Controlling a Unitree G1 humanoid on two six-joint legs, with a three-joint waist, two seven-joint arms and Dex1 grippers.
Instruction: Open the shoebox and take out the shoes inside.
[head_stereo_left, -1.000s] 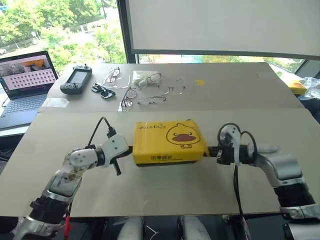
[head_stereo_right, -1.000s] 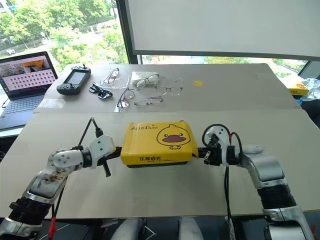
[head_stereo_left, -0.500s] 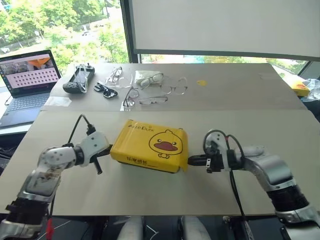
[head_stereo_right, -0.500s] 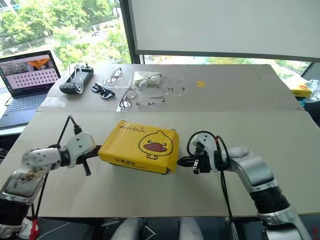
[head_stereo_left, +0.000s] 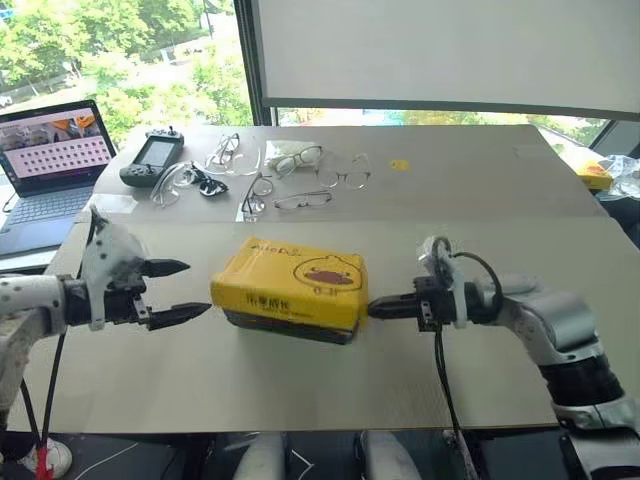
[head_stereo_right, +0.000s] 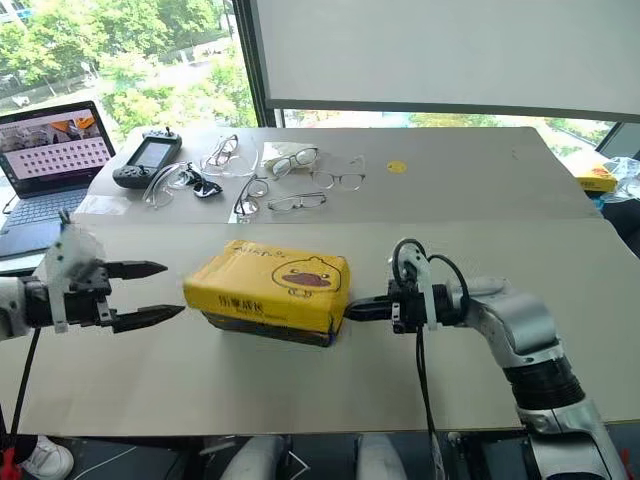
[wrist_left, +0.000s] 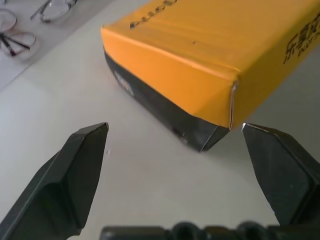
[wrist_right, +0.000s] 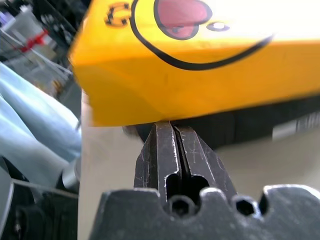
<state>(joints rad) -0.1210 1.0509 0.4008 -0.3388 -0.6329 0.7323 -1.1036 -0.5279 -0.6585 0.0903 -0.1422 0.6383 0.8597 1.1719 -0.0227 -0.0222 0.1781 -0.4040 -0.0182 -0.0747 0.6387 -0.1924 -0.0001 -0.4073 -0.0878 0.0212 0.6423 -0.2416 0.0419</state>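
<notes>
Right hand (head_stereo_left: 375, 308): fingers pressed together, pointing level toward the robot's left, tips set at the lower edge of the yellow lid (head_stereo_left: 300, 277) on the near end of the shoebox (head_stereo_left: 288, 292); in the right wrist view the closed tips sit just under the lid's rim, against the dark grey wall (wrist_right: 260, 120). Whether the tips are wedged under the lid or only touching cannot be told. Left hand (head_stereo_left: 185, 290): fingers spread wide, nothing between them, held apart from the box on its far side from the right hand; the left wrist view has the box corner between and beyond the two open fingertips (wrist_left: 92, 137), not touching. Shoebox lies on the desk (head_stereo_left: 420, 380) between the two hands, lid on, skewed on the desk, duck face (head_stereo_left: 330, 277) up. Shoes not visible, box closed. Beyond the box, away from both hands: several pairs of glasses (head_stereo_left: 300, 200), a handheld controller (head_stereo_left: 152, 160), a small yellow disc (head_stereo_left: 399, 164). Past the left hand, at the desk's far corner, an open laptop (head_stereo_left: 50, 170).
</notes>
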